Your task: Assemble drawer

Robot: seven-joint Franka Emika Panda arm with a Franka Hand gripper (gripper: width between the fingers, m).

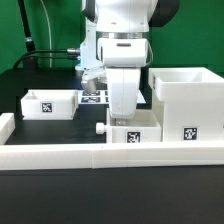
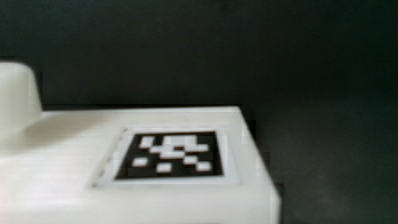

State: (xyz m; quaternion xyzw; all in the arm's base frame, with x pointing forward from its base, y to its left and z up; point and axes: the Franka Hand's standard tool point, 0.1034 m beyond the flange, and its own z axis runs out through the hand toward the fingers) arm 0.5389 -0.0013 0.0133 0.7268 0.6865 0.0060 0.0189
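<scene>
The middle drawer tray (image 1: 133, 130) stands at the front, with its tag facing the camera and its knob (image 1: 100, 128) pointing to the exterior view's left. My gripper (image 1: 123, 113) hangs straight down into this tray, and its fingertips are hidden by the hand and the tray wall. The wrist view shows the tray's tagged wall (image 2: 173, 155) at the lower left, with the knob (image 2: 15, 95) beside it; no fingers show there. A second tray (image 1: 50, 103) sits at the exterior view's left. The large cube-like housing (image 1: 185, 100) stands at the right.
A long low white wall (image 1: 100, 157) edges the table's front, right before the middle tray. The marker board (image 1: 95, 97) lies flat behind the arm. Dark table surface surrounds the parts; cables hang at the back left.
</scene>
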